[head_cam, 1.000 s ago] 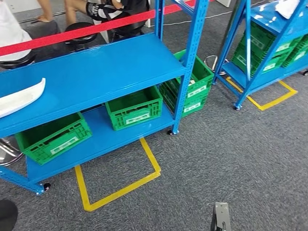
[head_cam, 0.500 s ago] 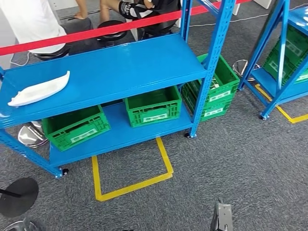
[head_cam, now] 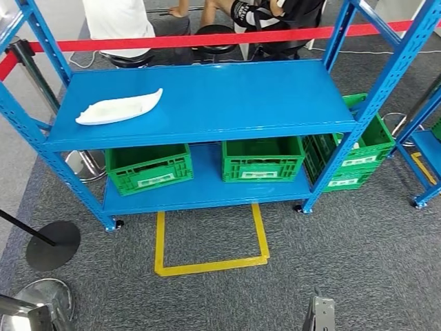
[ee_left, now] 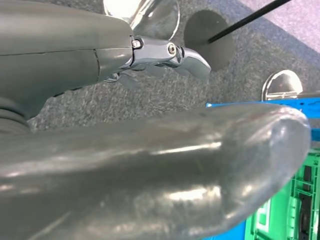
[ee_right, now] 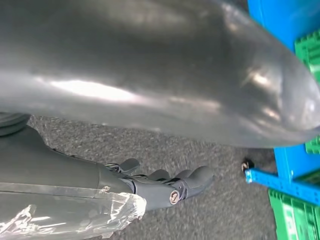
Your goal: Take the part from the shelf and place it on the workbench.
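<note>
A long white part lies flat on the upper board of the blue shelf, toward the robot's left end of that board and apart from everything else. On the lower board sit two green crates side by side, with a gap between them, and more green crates are stacked on the floor just past the shelf's right post. A red barrier tape runs behind the shelf, and people sit on black stools beyond it. Yellow floor tape marks an open-topped rectangle on the grey carpet in front of the shelf, and a black round stand base rests on the carpet near the shelf's left corner. The left robot hand hangs over the carpet with its fingers stretched straight out and nothing in them, well away from the part. The right robot hand also hangs above the carpet, holding nothing, fingers extended side by side, beside a shelf foot with a small caster.
</note>
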Robot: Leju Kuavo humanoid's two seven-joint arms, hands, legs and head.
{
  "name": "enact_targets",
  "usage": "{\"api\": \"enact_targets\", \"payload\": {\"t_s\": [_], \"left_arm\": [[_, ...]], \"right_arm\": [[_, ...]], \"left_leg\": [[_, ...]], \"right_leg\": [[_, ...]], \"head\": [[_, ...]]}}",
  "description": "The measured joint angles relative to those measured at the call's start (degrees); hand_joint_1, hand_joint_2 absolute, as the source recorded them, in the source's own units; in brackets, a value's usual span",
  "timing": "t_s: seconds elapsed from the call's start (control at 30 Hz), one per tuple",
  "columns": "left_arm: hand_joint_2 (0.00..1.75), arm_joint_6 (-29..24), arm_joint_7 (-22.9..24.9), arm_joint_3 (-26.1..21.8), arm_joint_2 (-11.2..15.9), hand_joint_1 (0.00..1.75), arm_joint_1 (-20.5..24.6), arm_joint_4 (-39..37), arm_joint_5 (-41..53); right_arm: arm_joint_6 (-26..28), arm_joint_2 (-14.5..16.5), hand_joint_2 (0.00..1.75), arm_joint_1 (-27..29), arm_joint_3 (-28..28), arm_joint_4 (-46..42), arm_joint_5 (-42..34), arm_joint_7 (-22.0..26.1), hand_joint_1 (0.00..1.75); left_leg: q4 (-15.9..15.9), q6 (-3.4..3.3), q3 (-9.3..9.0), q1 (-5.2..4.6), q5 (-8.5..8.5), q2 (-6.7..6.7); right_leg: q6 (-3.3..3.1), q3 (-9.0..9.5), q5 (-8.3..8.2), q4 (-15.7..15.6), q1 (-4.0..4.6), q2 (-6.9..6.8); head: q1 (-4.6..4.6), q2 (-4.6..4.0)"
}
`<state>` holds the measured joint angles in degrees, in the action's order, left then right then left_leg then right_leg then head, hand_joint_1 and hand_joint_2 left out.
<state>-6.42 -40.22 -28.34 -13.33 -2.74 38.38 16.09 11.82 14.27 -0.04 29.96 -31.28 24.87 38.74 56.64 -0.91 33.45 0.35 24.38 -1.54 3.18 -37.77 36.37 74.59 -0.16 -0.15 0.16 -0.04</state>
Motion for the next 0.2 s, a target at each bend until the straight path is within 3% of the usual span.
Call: {"api": "enact_targets", "payload": {"t_s": [0.03,0.07,0.13,0.2], "left_arm": [[0.0,-0.01,0.0,0.28,-0.02,0.0,-0.12,0.0,0.03],[0.0,0.0,0.0,0.51,-0.03,0.0,-0.2,0.0,0.06],[0.0,0.1,0.0,0.8,-0.03,0.0,-0.27,0.0,0.17],[0.0,0.35,0.0,0.9,-0.04,0.0,-0.3,0.01,0.32]], "right_arm": [[-0.02,-0.01,0.0,0.11,-0.02,-0.04,-0.13,0.0,0.0],[-0.03,-0.02,0.0,0.11,-0.03,-0.08,-0.24,0.0,0.0],[0.01,-0.07,0.0,-0.03,-0.04,-0.09,-0.4,0.0,0.0],[0.07,-0.1,0.0,-0.17,-0.05,0.02,-0.56,0.0,0.0]], "left_leg": [[0.02,0.01,-0.06,0.01,0.02,-0.52],[0.06,0.08,-0.16,0.04,0.06,-0.95],[0.35,0.49,-0.22,-0.02,0.26,-1.61],[0.67,0.97,-0.03,-0.19,0.36,-1.9]], "right_leg": [[-0.02,-0.14,-1.22,-0.59,-0.02,0.07],[-0.04,0.74,-3.38,-3.32,-0.09,0.1],[0.0,3.76,-7.38,-10.97,-0.36,0.69],[-0.19,5.47,-8.65,-14.95,-0.55,1.41]], "head": [[0.01,0.0],[0.0,0.0],[0.07,0.0],[0.07,0.0]]}}
